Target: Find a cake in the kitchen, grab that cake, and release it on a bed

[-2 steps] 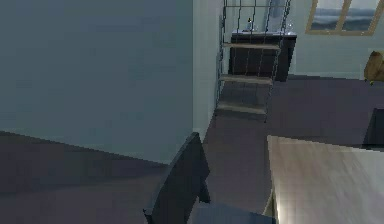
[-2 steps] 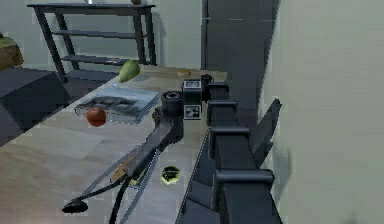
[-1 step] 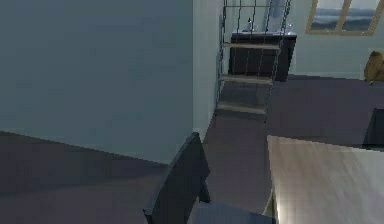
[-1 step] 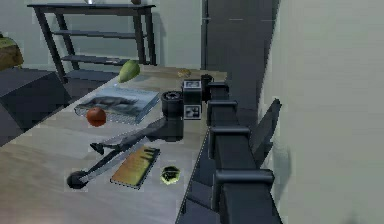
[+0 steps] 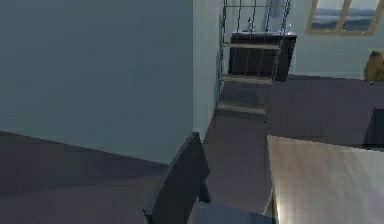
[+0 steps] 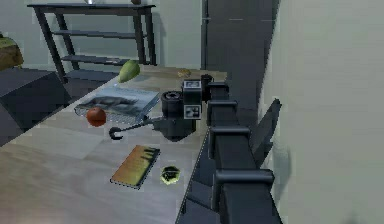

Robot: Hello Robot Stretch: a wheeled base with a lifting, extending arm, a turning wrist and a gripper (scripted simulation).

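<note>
My arm (image 6: 232,160) rises from the bottom edge over a wooden table (image 6: 60,165). At its far end are the white marker squares (image 6: 172,102), and left of them the gripper (image 6: 122,131) reaches out above the tabletop. A small red round thing (image 6: 96,116) lies on the table just beyond the fingers. I cannot tell whether the gripper holds anything. A green pear-shaped thing (image 6: 128,70) stands farther out, beside a flat magazine or paper (image 6: 122,97).
A flat book-like thing (image 6: 135,165) and a small round thing (image 6: 170,176) lie on the table. Dark chairs (image 6: 262,132) stand along its right side, before a wall. Ahead are a chair (image 5: 185,185), a table corner (image 5: 325,180), a grey wall (image 5: 95,70), a metal shelf rack (image 5: 250,65) and a dark cabinet (image 5: 285,50).
</note>
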